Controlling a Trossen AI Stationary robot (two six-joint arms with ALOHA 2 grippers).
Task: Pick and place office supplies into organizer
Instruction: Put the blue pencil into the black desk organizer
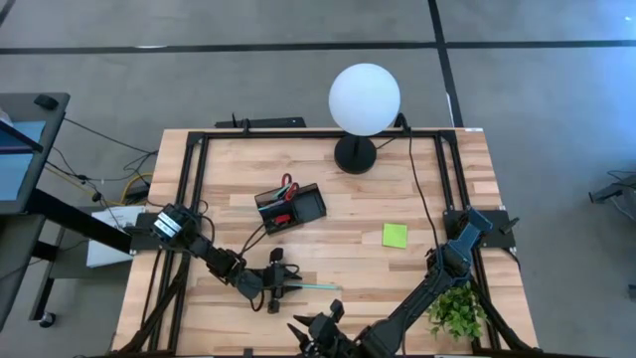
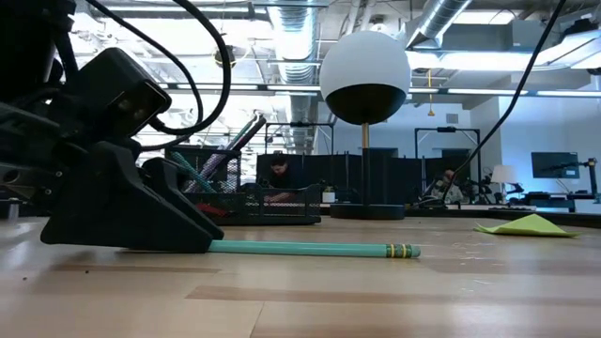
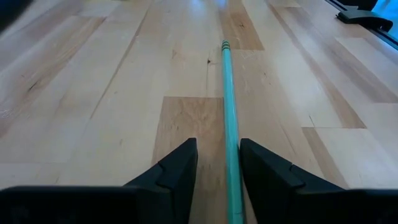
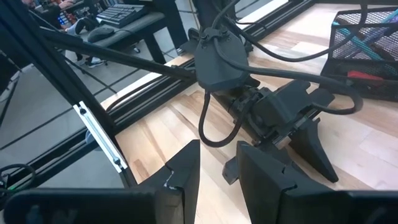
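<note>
While the wooden table (image 1: 328, 268) carried everything, the white globe lamp (image 1: 364, 99) was seen at its far edge. Nearer than the lamp and to its left, the black mesh organizer (image 1: 298, 211) was placed, with red-handled scissors (image 1: 287, 189) standing in it. To the organizer's right, the lime-green sticky pad (image 1: 395, 235) was found lying flat. In front of the organizer, the left gripper (image 3: 217, 163) was lowered to the tabletop, its fingers set either side of the teal pencil (image 3: 228, 118) with a gap showing, not clenched. Beside it, the right gripper (image 4: 217, 162) was held parted and empty.
</note>
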